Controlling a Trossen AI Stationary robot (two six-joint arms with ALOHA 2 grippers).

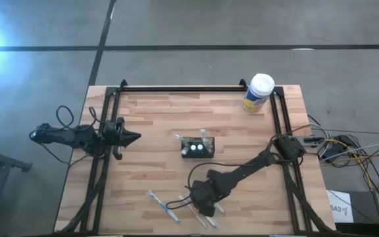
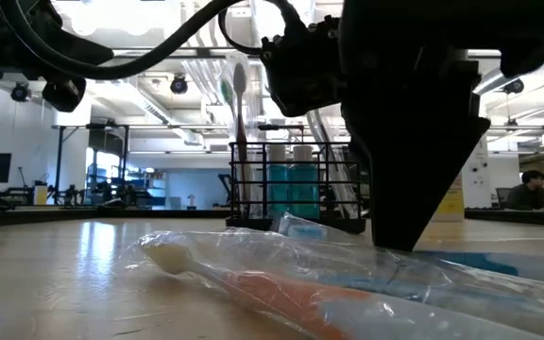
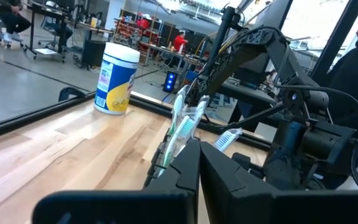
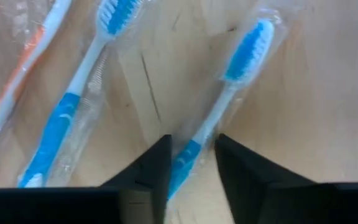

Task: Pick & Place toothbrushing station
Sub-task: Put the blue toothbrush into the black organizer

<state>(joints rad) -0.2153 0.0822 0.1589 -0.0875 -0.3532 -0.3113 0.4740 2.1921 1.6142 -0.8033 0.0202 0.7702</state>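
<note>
The small black mesh-sided caddy (image 1: 197, 147) is standing mid-worktop (image 1: 156, 125), holding upright toothbrushes and two white-capped bottles. A white-capped, yellow-labelled canister (image 1: 258, 93) is sitting at the far right corner. Three plastic-wrapped toothbrushes are showing under the right tool (image 4: 191, 163), whose fingers are straddling a blue-handled wrapped toothbrush (image 4: 230, 93), parted narrowly. The left tool (image 1: 134, 137) is waiting pinched together, left of the caddy.

bare table (image 1: 156, 118) lies open around the toothbrushing station (image 1: 197, 147); wrapped toothbrushes (image 1: 164, 205) crowd the near edge.
</note>
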